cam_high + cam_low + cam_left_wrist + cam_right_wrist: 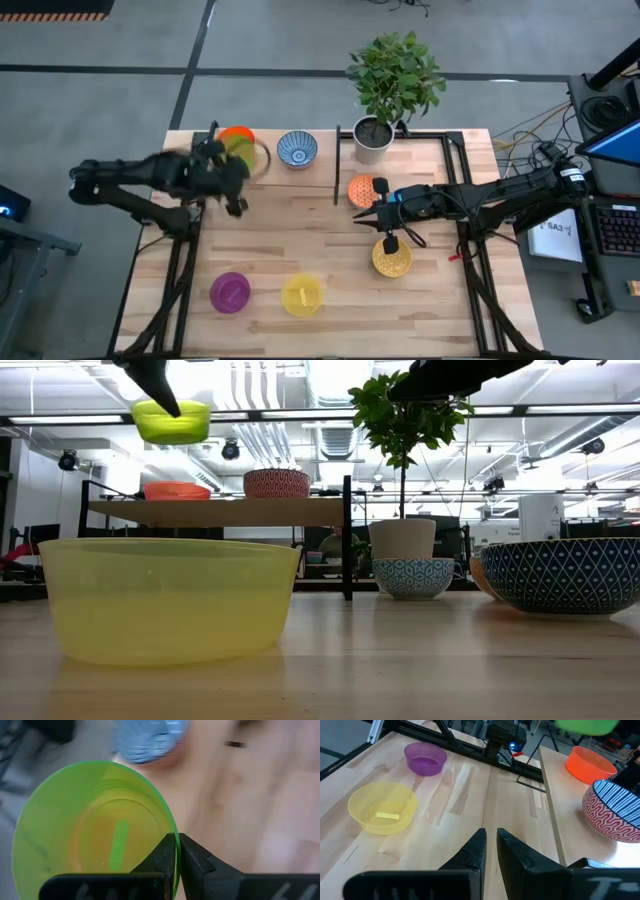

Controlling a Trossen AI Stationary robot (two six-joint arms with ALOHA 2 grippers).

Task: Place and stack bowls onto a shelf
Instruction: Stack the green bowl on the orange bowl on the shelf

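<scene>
My left gripper (pixel 177 840) is shut on a green bowl (pixel 172 420) and holds it in the air over the left end of the shelf (pixel 220 512). A red-orange bowl (pixel 177 491) stands on the shelf right below the green one. Beside it stands a bowl (pixel 615 815) with red squiggles outside and blue stripes inside. A yellow bowl (pixel 302 295) and a purple bowl (pixel 230 291) stand on the table near its front edge. My right gripper (pixel 491 842) hovers shut over the table's middle, holding nothing. My left gripper pinches the green bowl's rim (pixel 175 851), one finger inside the bowl and one outside. The fingers (pixel 160 395) slant down onto it from above. The bowl hangs lifted clear, mouth up and about level, above the red-orange bowl.
A patterned orange bowl (pixel 362 190) and a speckled yellow bowl (pixel 391 258) sit close under my right arm. A white pot with a plant (pixel 373 135) stands at the far edge. In the low view a light blue bowl (pixel 413 577) and a dark blue-patterned bowl (pixel 565 575) stand at the right.
</scene>
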